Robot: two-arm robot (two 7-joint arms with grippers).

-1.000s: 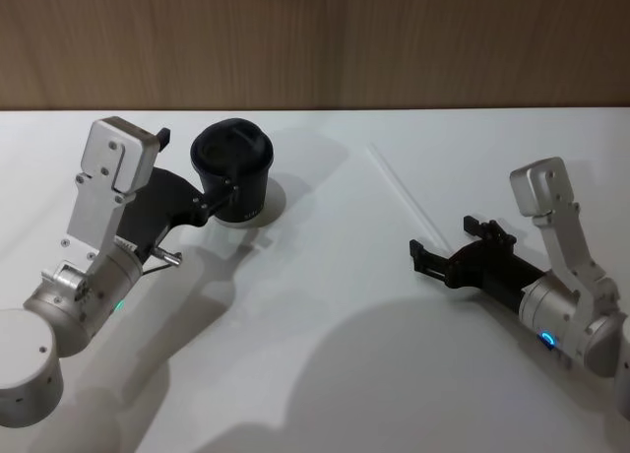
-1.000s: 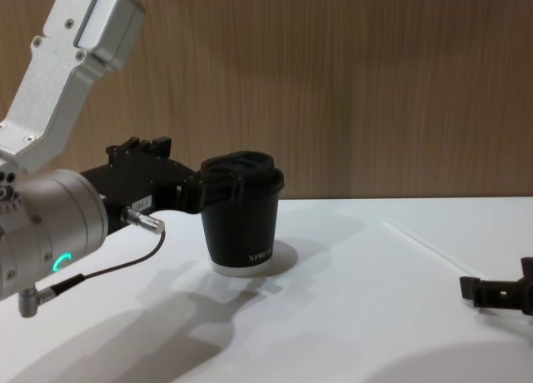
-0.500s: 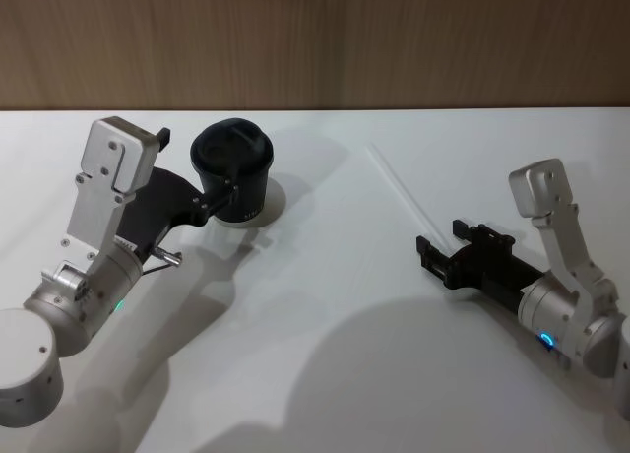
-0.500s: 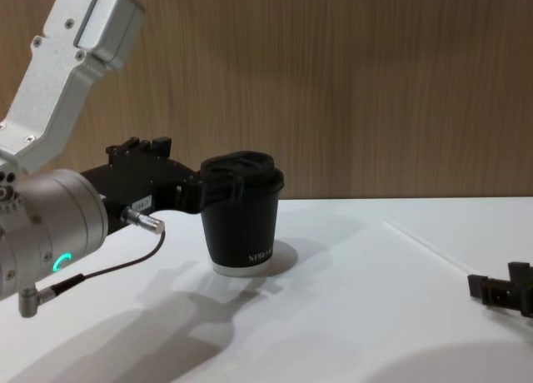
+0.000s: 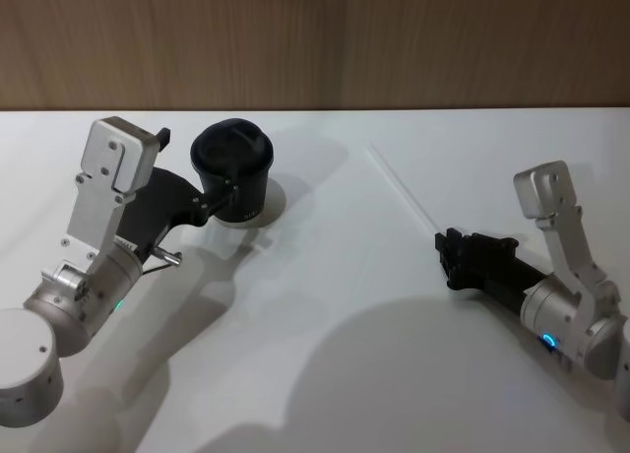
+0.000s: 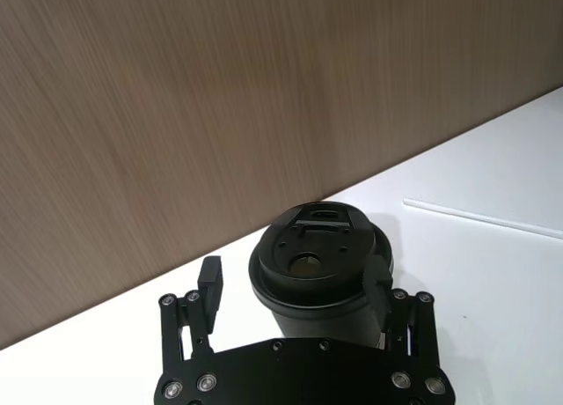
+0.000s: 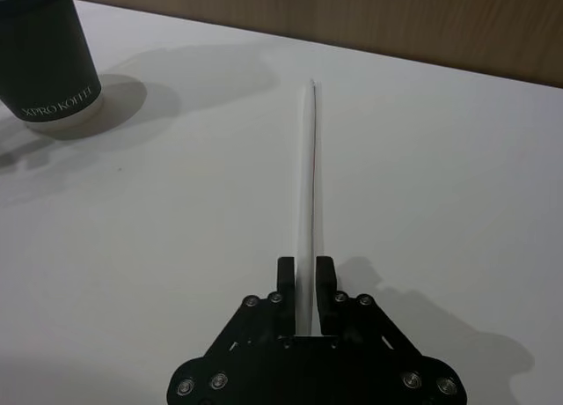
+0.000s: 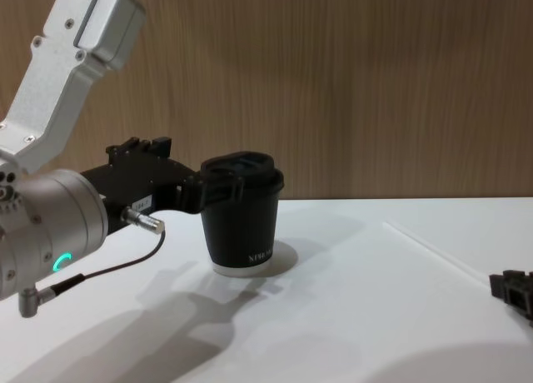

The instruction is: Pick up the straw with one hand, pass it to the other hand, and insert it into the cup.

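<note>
The straw (image 7: 306, 185) lies flat on the table (image 5: 325, 305), well apart from the cup (image 5: 233, 172) on the cup's right side. Its far end points toward the back and its near end sits between the fingers of the right gripper (image 7: 305, 268). This is what has just changed: a second ago these fingers stood wide open beside the straw, and now they have clenched in until both press against its near end. We judge that the grasp is made but the lift is not yet begun, since the straw rests on the table along its whole length.

The left gripper (image 6: 294, 268) has not moved. It waits at the cup with its fingers spread, the cup standing between them: one finger is close against the lid and the other keeps a gap. For the handover we think it must first come away from the cup.

Between the cup and the straw the table is bare, so this is good room for the pass. Behind the cup the table ends soon at the wooden wall (image 5: 315, 39), and the straw's far end stops short of that edge. A lift that swings the straw toward the cup should be free, but the held end is short, so the straw could tip.
</note>
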